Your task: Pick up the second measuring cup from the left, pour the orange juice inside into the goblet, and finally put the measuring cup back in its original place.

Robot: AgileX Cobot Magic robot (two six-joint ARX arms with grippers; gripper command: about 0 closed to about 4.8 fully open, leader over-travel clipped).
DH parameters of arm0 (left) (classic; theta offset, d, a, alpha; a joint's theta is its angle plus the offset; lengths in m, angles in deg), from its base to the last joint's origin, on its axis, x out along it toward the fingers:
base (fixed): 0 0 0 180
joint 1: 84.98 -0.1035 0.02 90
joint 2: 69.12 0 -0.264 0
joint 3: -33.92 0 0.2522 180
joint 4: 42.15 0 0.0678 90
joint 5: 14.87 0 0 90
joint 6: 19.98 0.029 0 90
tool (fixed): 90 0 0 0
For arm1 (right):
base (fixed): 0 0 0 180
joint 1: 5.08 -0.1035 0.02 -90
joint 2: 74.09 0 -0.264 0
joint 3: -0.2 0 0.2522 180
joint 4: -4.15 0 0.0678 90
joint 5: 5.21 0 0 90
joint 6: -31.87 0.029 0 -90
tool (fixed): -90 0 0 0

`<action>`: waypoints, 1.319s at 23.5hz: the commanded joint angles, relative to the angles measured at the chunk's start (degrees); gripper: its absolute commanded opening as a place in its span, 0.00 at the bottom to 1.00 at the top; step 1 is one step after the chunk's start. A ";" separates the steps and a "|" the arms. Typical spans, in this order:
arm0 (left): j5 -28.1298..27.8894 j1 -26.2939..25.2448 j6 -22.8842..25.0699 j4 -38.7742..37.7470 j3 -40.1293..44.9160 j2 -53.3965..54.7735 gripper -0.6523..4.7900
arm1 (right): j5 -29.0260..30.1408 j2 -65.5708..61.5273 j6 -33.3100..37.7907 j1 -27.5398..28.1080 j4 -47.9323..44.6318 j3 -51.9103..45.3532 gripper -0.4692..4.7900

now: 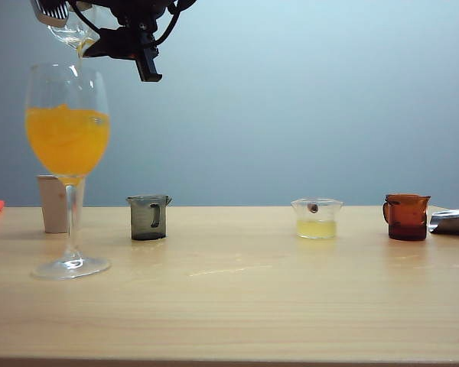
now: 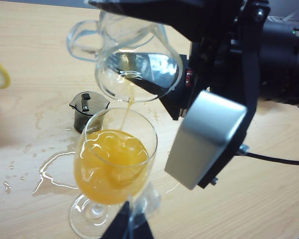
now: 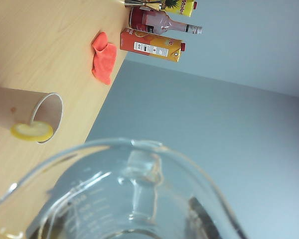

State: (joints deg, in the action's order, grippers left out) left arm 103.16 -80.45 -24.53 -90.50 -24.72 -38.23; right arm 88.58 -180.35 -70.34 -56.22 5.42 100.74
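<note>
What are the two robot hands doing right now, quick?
Right gripper: closed on the second measuring cup, tipped over the goblet, orange juice trickling in.
Left gripper: well above the table; closed on nothing.

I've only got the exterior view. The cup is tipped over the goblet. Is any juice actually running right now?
Observer: Yes. In the left wrist view a thin thread of orange juice falls from the second measuring cup, held in the right gripper, into the goblet.
Operator: How much is left in the cup?
Observer: The right wrist view looks into it from close up. It seems nearly drained, with only a yellowish trace at one edge.
Operator: Any mess on the table?
Observer: Yes. The left wrist view, looking past the left gripper and its dark tips, shows a wet puddle on the table beside the goblet's foot.
</note>
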 commanded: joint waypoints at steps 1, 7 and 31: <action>0.09 0.00 0.04 0.33 -0.11 -0.07 0.11 | 0.11 0.48 -0.26 -0.55 -0.79 0.48 0.08; 0.09 0.00 0.02 0.31 -0.11 -0.11 0.11 | 0.17 0.48 -0.22 -0.70 -0.81 0.48 0.08; 0.28 0.00 0.00 0.31 -0.11 -0.17 0.11 | 0.17 2.05 67.12 9.55 -3.87 0.48 0.08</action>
State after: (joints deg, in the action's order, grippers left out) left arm 103.18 -80.45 -24.53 -90.50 -24.72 -38.29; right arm 88.89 -178.93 -9.34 -47.72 3.58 100.78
